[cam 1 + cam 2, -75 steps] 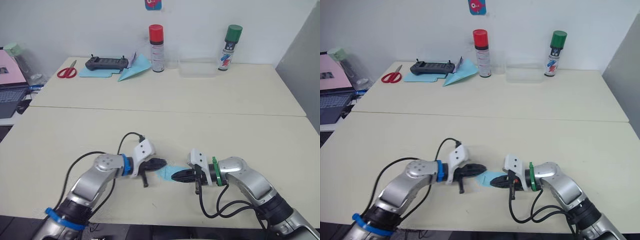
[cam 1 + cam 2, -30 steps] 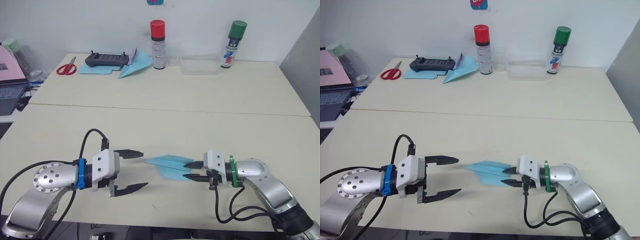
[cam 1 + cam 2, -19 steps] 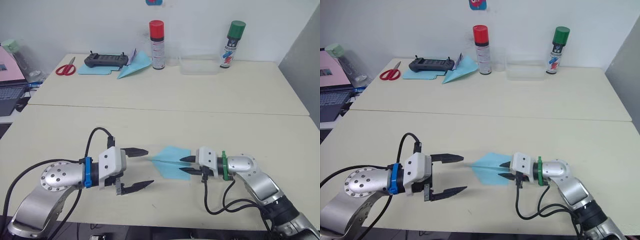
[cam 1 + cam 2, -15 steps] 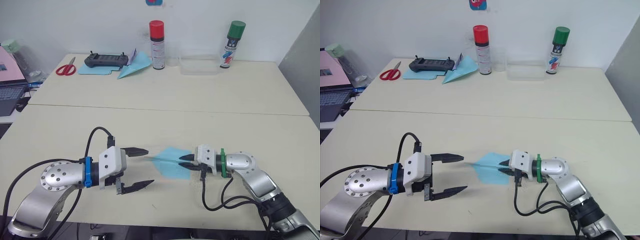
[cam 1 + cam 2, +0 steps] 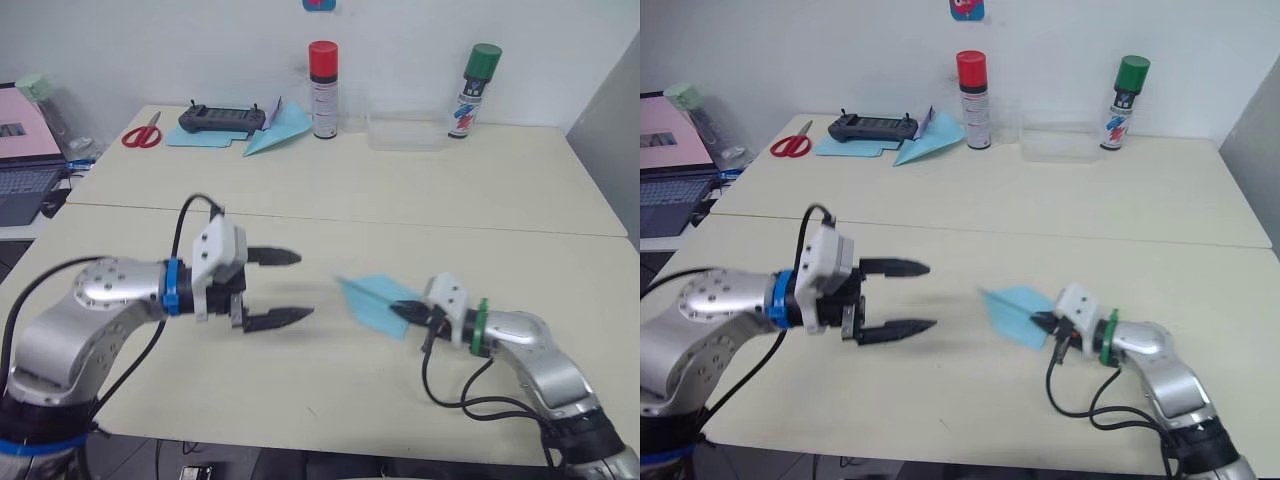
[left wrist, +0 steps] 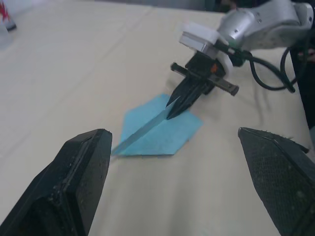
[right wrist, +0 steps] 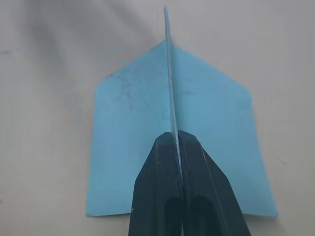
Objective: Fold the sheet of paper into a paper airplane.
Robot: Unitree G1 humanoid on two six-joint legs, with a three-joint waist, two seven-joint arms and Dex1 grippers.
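Note:
The sheet of paper (image 5: 372,298) is light blue and folded to a point, with two flat wings and a raised middle ridge (image 7: 169,73). My right gripper (image 5: 405,312) is shut on the back end of that ridge, its fingers (image 7: 157,196) pinched together over the fold. The wings spread low over the table; I cannot tell whether they touch it. My left gripper (image 5: 301,286) hangs open to the left of the paper's nose, clear of it, with nothing between its fingers (image 6: 74,187). In the left wrist view the paper (image 6: 152,130) and the right gripper (image 6: 173,109) lie ahead of them.
At the table's far edge stand a red-capped spray can (image 5: 323,75), a green-capped can (image 5: 473,90) and a clear plastic box (image 5: 405,132). Far left lie a black controller (image 5: 222,118) on a blue sheet, a paper dart (image 5: 278,128), red scissors (image 5: 142,132) and a laptop (image 5: 25,150).
The right gripper's fingers have closed onto the paper's ridge. The left gripper has drawn back from the paper's nose and risen, still open. The whole view has shifted.

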